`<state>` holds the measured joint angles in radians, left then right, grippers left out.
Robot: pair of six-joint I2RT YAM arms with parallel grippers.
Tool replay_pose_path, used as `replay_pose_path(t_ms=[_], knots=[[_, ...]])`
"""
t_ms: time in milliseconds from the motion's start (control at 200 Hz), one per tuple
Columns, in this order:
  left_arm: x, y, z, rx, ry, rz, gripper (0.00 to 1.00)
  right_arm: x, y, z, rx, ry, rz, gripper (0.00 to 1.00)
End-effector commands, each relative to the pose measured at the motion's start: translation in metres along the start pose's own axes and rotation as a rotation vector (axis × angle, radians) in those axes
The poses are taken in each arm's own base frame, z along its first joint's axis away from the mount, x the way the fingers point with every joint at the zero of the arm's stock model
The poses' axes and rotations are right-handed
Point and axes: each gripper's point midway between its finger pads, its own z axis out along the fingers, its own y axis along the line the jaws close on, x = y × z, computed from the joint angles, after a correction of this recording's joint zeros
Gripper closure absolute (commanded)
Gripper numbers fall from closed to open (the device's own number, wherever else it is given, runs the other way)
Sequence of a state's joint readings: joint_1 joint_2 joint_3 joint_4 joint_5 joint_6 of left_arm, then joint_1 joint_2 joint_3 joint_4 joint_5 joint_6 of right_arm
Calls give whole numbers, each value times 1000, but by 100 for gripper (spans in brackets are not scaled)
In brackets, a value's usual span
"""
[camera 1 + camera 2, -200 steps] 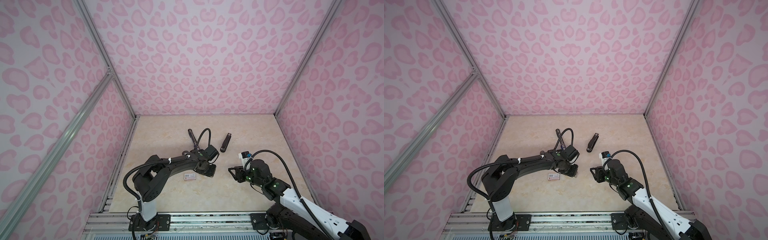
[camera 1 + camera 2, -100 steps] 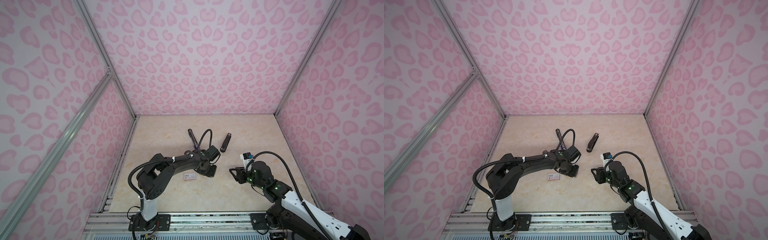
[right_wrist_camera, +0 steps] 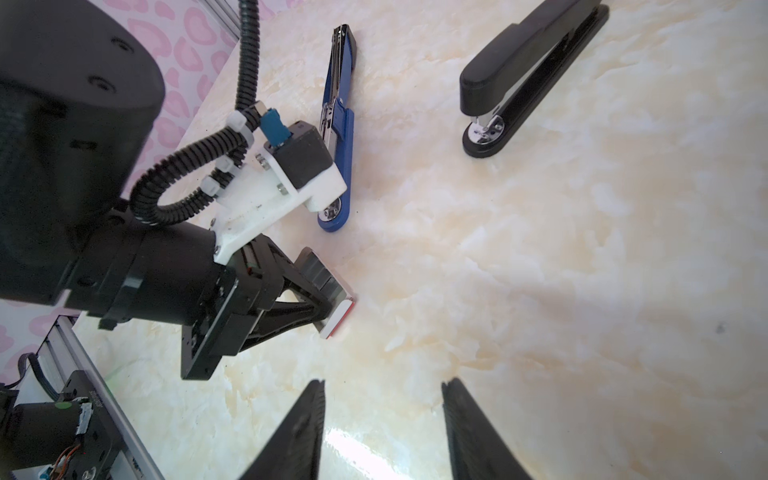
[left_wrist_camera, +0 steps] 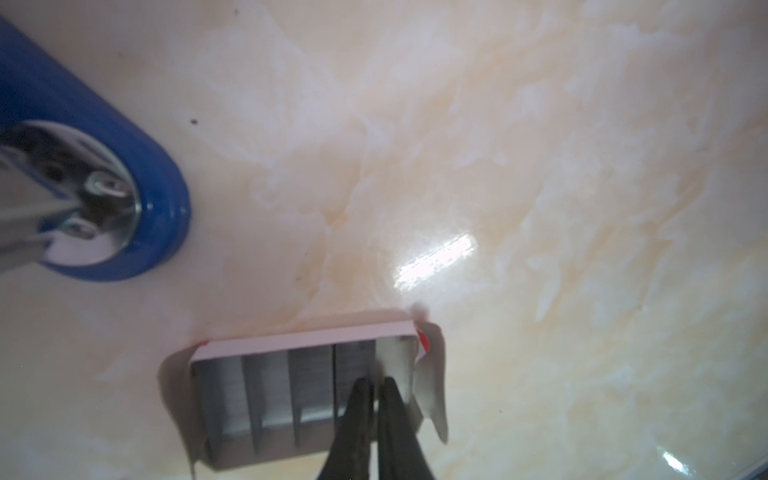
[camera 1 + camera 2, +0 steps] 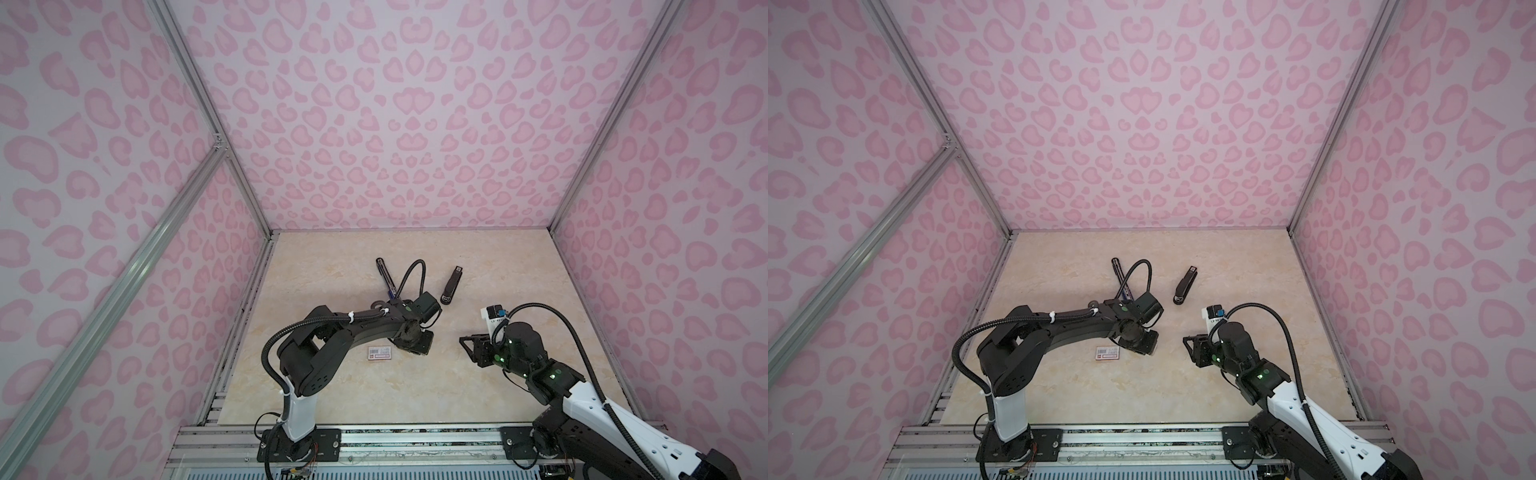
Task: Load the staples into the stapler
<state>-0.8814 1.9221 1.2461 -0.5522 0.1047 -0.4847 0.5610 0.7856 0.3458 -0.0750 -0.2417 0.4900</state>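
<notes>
**Q:** Location of the staples?

**A:** In the open tray, mid-table, just near of the opened blue stapler. Left gripper: jaws together at the end strip, apparently to lift it; hold unconfirmed.

**Q:** Right gripper?

**A:** Jaws apart, empty, standing clear on the right.

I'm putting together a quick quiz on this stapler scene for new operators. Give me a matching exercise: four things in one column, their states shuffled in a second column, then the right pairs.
Things:
1. blue stapler
2. black stapler
3. staples
4. barcoded sleeve

States:
A. flat on the table, barcode up
B. closed
C. in rows in an open tray
D. swung open, lying flat

Pairs: 1-D; 2-B; 3-C; 4-A
</notes>
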Motion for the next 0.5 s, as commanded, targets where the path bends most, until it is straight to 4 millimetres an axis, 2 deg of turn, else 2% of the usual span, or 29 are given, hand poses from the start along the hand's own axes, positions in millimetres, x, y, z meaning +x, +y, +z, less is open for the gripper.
replay_pose_path(t_ms=[0,260,495], knots=[[4,3,2,-11,21,7,94,1,-2,1,7,-4,4,51],[1,-3,-14,17,-9,22,97,-6,-1,1,8,-13,2,51],[-5,-11,-41,62,-67,36,97,-21,4,1,1,-34,3,51]])
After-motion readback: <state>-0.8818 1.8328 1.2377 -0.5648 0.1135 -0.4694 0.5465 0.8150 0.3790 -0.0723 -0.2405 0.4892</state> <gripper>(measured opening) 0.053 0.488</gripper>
